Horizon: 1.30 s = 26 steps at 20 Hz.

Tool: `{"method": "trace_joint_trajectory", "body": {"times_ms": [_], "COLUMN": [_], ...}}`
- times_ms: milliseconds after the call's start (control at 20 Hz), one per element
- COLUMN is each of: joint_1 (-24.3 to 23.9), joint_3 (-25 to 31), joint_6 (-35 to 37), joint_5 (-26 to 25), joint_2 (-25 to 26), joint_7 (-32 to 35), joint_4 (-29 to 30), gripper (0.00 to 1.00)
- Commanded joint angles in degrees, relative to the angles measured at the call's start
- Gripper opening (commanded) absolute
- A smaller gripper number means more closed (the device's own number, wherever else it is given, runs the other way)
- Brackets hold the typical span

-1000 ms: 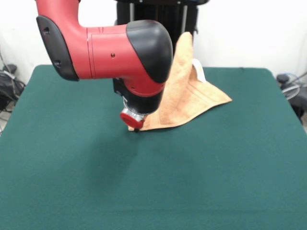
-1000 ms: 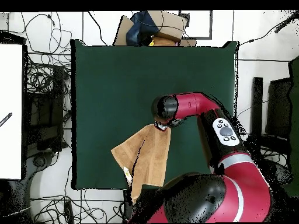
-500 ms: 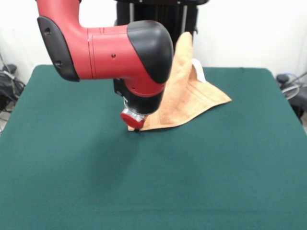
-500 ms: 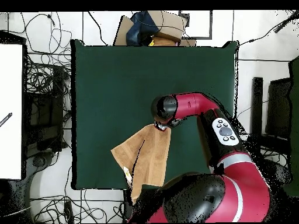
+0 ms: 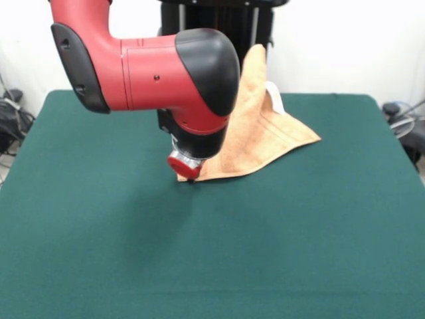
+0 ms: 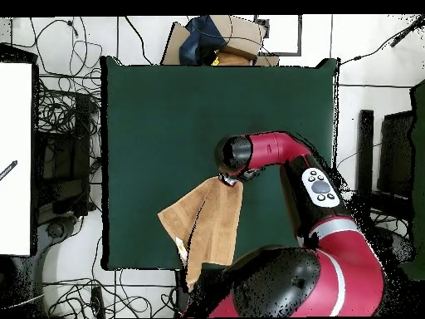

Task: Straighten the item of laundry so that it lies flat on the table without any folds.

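Front view, towel [image 5: 255, 136] corner under gripper [image 5: 188, 178]

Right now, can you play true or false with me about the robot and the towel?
1. The towel lies perfectly flat. False: part of it stands up in a peak at the table's far edge.
2. The gripper is down at the towel's near corner. True.
3. The table is green. True.
4. The towel is blue. False: it is orange-brown.
5. The towel covers the whole table. False: most of the green cloth is bare.
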Motion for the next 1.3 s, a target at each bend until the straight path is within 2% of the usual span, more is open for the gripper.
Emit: {"method": "trace_joint_trajectory", "body": {"times_ms": [50, 400, 450, 1300], "joint_1": [1.7, 1.8, 1.8, 0.6], "joint_3": [1.1, 1.4, 1.4, 2.4], "joint_6": [1.1, 1.1, 0.7, -0.4], "joint_5": [1.3, 1.9, 2.0, 3.1], "joint_2": [1.3, 1.7, 1.6, 2.5], "joint_7": [1.5, 1.8, 1.9, 0.2], "joint_4": [-0.2, -0.1, 0.2, 2.3], "gripper": [1.00, 1.00, 0.00, 0.00]}}
